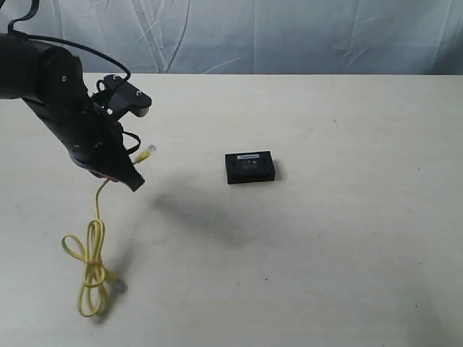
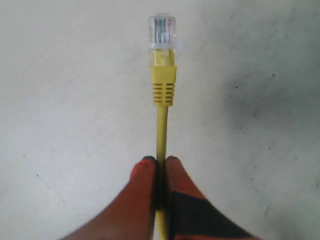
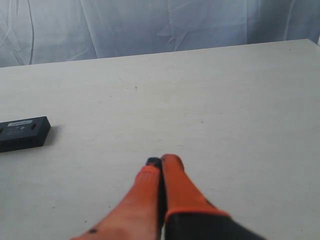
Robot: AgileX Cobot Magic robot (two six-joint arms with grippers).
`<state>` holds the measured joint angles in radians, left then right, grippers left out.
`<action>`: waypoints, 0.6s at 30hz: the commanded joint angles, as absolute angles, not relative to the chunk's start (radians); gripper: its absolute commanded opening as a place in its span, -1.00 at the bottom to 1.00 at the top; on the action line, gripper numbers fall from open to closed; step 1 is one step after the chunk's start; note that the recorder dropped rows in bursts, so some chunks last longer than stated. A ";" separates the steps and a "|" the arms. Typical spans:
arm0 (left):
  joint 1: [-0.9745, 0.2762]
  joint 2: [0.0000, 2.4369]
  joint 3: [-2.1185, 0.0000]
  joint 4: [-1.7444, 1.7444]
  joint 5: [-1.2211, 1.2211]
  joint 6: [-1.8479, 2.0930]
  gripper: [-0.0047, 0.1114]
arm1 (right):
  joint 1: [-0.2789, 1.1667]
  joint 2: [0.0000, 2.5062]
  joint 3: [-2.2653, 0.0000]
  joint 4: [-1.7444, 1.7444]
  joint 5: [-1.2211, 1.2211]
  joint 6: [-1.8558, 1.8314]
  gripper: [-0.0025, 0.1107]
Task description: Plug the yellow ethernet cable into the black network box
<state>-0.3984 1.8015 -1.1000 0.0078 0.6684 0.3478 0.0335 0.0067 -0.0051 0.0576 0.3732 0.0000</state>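
A pale cream tabletop (image 1: 347,238) fills most of the scene. It is matte and lightly scuffed, with a few tiny dark specks scattered across it. Behind its far edge hangs a wrinkled, pale grey-blue cloth backdrop (image 1: 289,36), creased in long folds.

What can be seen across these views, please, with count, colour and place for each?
yellow ethernet cable: one, yellow with a clear plug, one end lifted, the rest looped on the table
black network box: one, black, white label, on the table near its middle
table: one, off-white, under everything
backdrop cloth: one, pale grey, behind the table
left gripper: one, orange and black, shut on the cable behind its plug
right gripper: one, orange and black, shut, empty, over the table
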 commanded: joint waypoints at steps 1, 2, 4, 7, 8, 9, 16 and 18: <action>-0.400 1.792 -1.099 -0.098 0.658 0.550 -0.92 | 0.030 0.000 0.000 0.053 0.366 0.000 -0.97; -0.400 1.792 -1.099 -0.136 0.658 0.631 -0.92 | 0.030 0.000 0.000 0.053 0.366 0.000 -0.97; -0.400 1.792 -1.099 -0.213 0.658 0.769 -0.92 | 0.030 0.000 0.000 0.053 0.366 0.000 -0.97; -0.400 1.792 -1.099 -0.327 0.654 0.899 -0.92 | 0.030 0.000 0.000 0.053 0.366 0.000 -0.97; -0.400 1.794 -1.099 -0.349 0.654 0.923 -0.92 | 0.030 0.000 0.000 0.053 0.366 0.000 -0.97; -0.400 1.796 -1.099 -0.360 0.654 0.940 -0.92 | 0.030 0.000 0.000 0.053 0.366 0.000 -0.97; -0.400 1.867 -1.099 -0.367 0.654 0.945 -0.92 | 0.030 0.000 0.000 0.053 0.366 0.000 -0.97; -0.400 1.890 -1.099 -0.370 0.654 0.945 -0.92 | 0.030 0.000 0.000 0.053 0.366 0.000 -0.97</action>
